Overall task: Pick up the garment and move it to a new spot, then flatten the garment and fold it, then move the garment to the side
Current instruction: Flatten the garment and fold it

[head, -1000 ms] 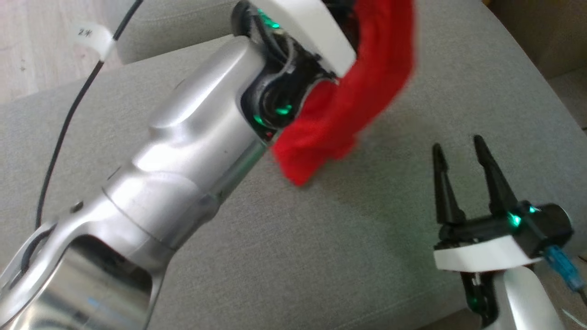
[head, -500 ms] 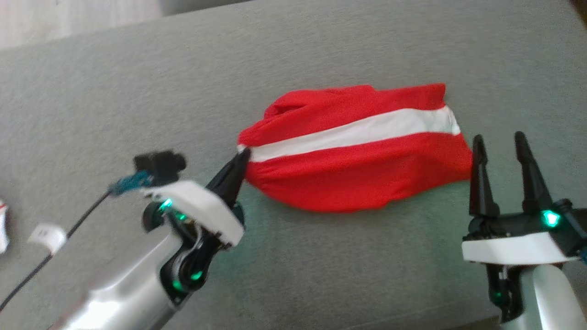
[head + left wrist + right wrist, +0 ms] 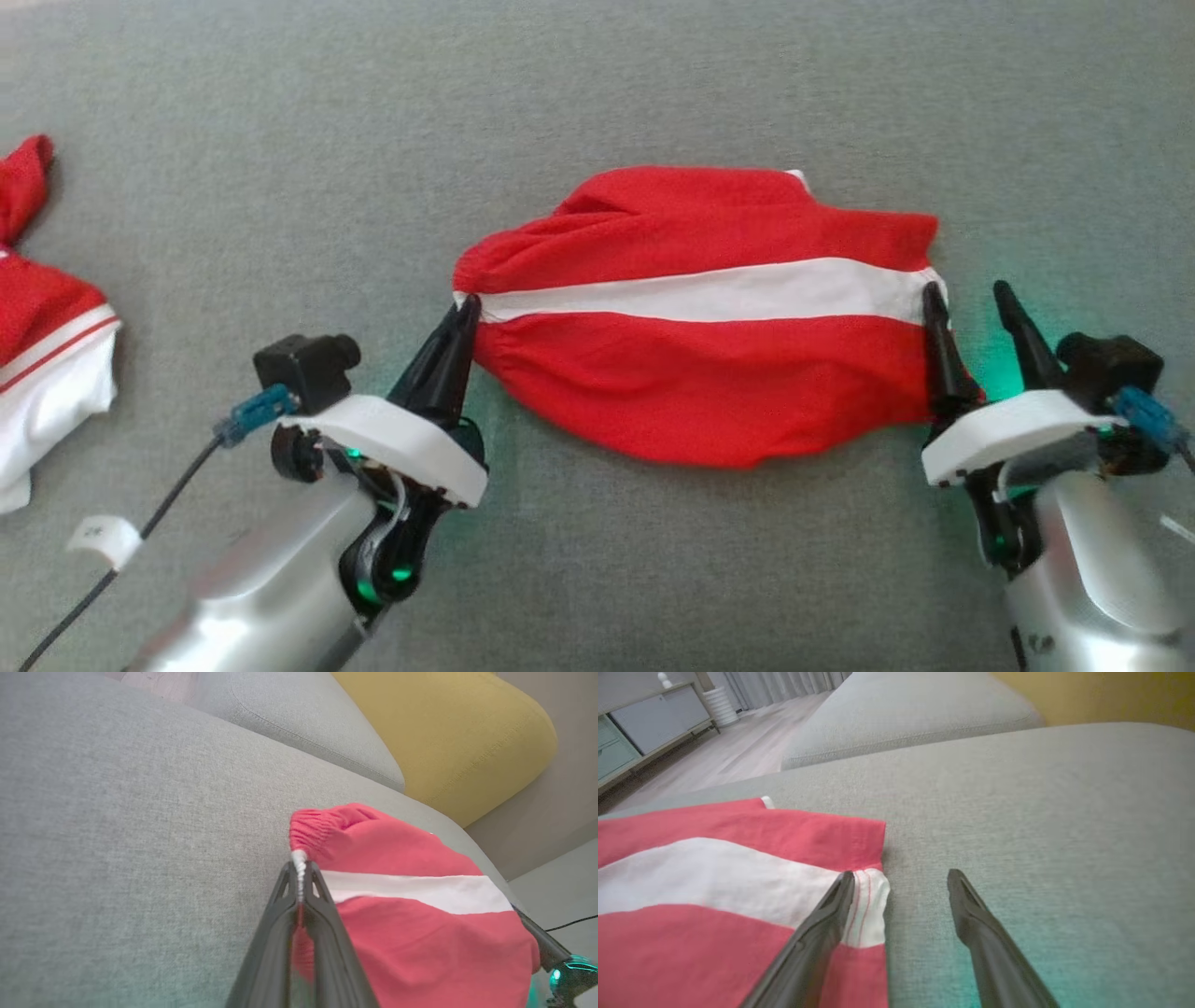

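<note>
a: garment (image 3: pixel 700 373)?
b: spread on the grey cushion (image 3: pixel 653 84), centre.
a: pincers?
b: left pincer (image 3: pixel 467 308) pinches its left end; right pincer (image 3: pixel 964 291) wide, one finger at its right edge.

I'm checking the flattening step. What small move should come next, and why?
Probably close the right gripper on the garment's white-striped end: its jaws stand open with one finger over the cloth, while the left gripper is shut on the opposite end, so both could pull it flat.
</note>
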Tool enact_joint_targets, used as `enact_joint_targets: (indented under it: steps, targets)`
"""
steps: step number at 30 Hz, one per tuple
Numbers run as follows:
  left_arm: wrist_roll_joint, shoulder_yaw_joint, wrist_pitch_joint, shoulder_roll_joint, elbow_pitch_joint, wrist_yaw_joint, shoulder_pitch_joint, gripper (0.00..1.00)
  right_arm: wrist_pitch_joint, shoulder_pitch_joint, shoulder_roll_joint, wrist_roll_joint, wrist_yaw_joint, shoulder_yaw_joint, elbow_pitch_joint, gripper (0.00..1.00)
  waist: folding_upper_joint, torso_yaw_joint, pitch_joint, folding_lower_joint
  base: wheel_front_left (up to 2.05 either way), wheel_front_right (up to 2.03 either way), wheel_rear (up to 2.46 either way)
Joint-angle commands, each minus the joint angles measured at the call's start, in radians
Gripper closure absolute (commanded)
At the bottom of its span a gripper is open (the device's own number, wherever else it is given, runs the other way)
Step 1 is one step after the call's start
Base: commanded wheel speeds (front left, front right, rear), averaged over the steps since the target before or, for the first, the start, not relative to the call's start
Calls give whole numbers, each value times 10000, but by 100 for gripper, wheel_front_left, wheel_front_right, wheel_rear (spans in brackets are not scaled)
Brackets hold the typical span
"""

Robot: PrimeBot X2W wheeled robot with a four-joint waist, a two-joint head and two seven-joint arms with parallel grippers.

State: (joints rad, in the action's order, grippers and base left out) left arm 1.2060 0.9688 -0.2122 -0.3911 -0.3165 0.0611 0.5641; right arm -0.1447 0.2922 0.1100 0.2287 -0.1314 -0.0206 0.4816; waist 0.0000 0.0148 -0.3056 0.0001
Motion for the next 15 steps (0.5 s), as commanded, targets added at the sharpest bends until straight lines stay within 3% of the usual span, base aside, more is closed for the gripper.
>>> enact_joint_targets:
  steps: [1,9,10,11,12,13,14,15]
  targets:
    - [-9,-442,-132,-129,113,-63,207,100,52,181,35,32,7,-277,-52,0,0,100,-97,-1,0,0,0]
    - [-90,-363,-185,143,-246,-273,296,100,224,442,-3,81,7,-634,560,0,0,167,-274,-1,0,0,0]
    - [-86,-352,-185,156,-285,-291,286,100,250,425,-13,169,7,-753,606,13,0,156,-253,-1,0,0,0]
    - [-78,-346,-186,164,-323,-308,273,100,294,403,-16,280,7,-865,650,34,0,138,-230,-1,0,0,0]
    - [-78,-346,-186,164,-323,-308,273,100,294,403,-16,280,7,-865,650,34,0,138,-230,-1,0,0,0]
    - [-71,-339,-186,170,-356,-322,262,100,347,384,-8,394,7,-946,695,50,0,120,-212,-1,0,0,0]
    - [-65,-336,-187,176,-385,-332,254,100,445,365,23,487,7,-1069,750,79,0,105,-193,-1,0,0,0]
    - [-62,-331,-186,183,-412,-340,251,100,545,347,68,568,7,-1183,802,100,0,89,-173,-1,0,0,0]
